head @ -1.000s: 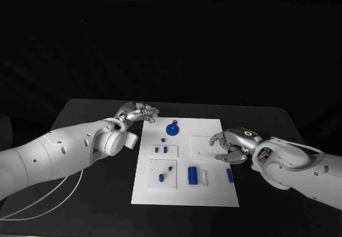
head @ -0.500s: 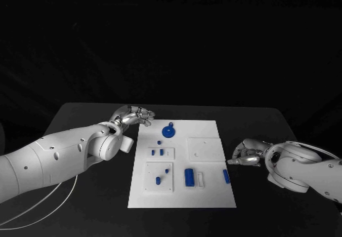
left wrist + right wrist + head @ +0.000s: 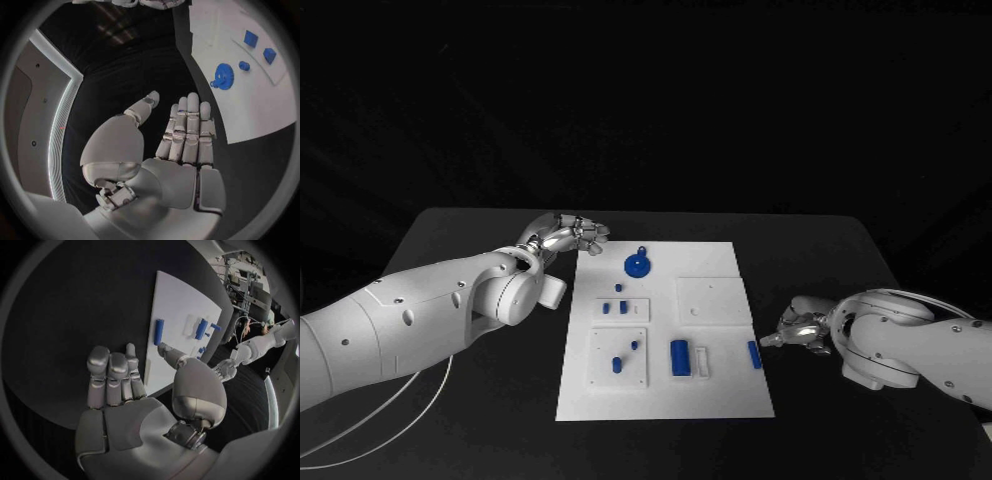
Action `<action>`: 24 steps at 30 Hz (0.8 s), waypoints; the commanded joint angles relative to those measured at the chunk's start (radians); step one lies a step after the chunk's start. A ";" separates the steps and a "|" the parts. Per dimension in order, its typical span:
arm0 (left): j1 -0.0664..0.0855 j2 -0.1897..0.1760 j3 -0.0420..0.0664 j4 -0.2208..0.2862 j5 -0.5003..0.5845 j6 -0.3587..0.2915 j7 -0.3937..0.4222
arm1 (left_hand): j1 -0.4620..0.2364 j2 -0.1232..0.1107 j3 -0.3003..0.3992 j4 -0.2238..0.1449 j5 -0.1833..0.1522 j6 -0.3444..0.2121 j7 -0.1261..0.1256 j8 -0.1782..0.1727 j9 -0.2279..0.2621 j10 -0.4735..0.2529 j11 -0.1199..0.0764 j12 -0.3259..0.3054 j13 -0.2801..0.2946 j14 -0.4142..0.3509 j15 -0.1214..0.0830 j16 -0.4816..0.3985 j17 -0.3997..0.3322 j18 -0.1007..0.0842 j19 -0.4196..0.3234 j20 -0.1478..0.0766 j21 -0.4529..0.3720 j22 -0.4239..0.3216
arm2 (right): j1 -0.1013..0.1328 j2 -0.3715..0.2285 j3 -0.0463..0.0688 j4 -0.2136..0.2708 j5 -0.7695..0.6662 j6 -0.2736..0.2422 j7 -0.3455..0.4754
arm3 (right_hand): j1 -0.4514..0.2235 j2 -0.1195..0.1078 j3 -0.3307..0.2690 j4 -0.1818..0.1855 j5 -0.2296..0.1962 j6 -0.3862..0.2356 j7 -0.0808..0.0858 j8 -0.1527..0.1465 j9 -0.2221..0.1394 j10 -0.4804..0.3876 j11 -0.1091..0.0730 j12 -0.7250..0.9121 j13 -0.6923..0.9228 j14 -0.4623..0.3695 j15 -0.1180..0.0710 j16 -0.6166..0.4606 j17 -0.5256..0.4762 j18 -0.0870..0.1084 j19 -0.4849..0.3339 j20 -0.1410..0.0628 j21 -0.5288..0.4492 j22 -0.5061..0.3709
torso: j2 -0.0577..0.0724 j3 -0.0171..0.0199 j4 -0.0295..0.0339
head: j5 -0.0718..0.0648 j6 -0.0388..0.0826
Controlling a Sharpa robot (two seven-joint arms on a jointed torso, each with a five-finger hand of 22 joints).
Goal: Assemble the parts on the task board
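Observation:
The white task board [image 3: 733,395] lies mid-table. A blue gear [image 3: 636,265] sits at its far end, and small blue pieces [image 3: 626,305] stand on an inset plate below it. A blue block [image 3: 681,357] and a blue bar [image 3: 753,354] lie nearer me. My left hand [image 3: 568,236] hovers off the board's far left corner, fingers straight and empty [image 3: 181,135], with the gear [image 3: 222,75] to the right of them. My right hand [image 3: 802,330] hovers just right of the board, beside the blue bar [image 3: 159,331], its fingers [image 3: 112,377] extended and holding nothing.
A square white plate [image 3: 708,298] and a lower-left plate [image 3: 606,372] with two small blue pieces are set into the board. A thin white piece [image 3: 707,362] lies beside the blue block. Black table [image 3: 459,400] surrounds the board. A white cable [image 3: 387,425] trails at the left.
My right hand has drawn back off the square plate, coming toward me to the table right of the board. The left hand has barely moved.

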 commanded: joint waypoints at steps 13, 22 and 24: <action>0.001 -0.001 -0.001 0.000 0.004 0.015 0.002 | -0.002 0.007 -0.006 0.001 -0.003 -0.009 0.000 0.004 -0.001 -0.007 0.000 -0.002 -0.001 0.009 0.002 -0.004 0.002 0.003 0.003 0.001 -0.004 0.001 | -0.010 0.029 -0.008 0.011 0.046 0.023 0.019 | -0.022 -0.001 -0.004 0.014 -0.002 0.030 0.020 -0.003 0.003 0.014 -0.002 0.000 -0.001 0.011 0.001 -0.004 0.004 0.063 0.006 0.002 0.008 0.004 | 0.000 -0.0001 0.0008 | 0.005 -0.009; 0.001 -0.001 -0.001 0.001 0.004 0.015 0.002 | -0.001 0.006 -0.006 0.001 -0.003 -0.009 0.000 0.004 -0.001 -0.007 0.000 -0.002 -0.001 0.009 0.002 -0.004 0.003 0.003 0.003 0.000 -0.004 0.002 | -0.033 0.060 -0.010 -0.001 0.043 0.008 0.025 | 0.001 0.005 -0.003 -0.009 -0.001 0.038 0.017 -0.002 0.006 0.015 -0.005 0.001 -0.001 0.012 -0.002 -0.003 0.006 0.063 0.006 -0.002 0.013 0.009 | 0.001 0.0010 -0.0001 | 0.007 -0.011; 0.001 -0.002 -0.001 0.001 0.004 0.014 0.002 | -0.001 0.006 -0.006 0.001 -0.003 -0.009 0.000 0.004 -0.001 -0.007 0.000 -0.002 -0.001 0.009 0.002 -0.004 0.003 0.003 0.003 0.000 -0.005 0.002 | -0.037 0.066 -0.010 -0.004 0.039 0.003 0.026 | 0.012 0.009 -0.004 -0.021 -0.001 0.039 0.017 -0.002 0.007 0.015 -0.006 0.001 -0.001 0.012 -0.003 -0.003 0.007 0.063 0.006 -0.002 0.014 0.010 | 0.001 0.0011 -0.0005 | 0.007 -0.011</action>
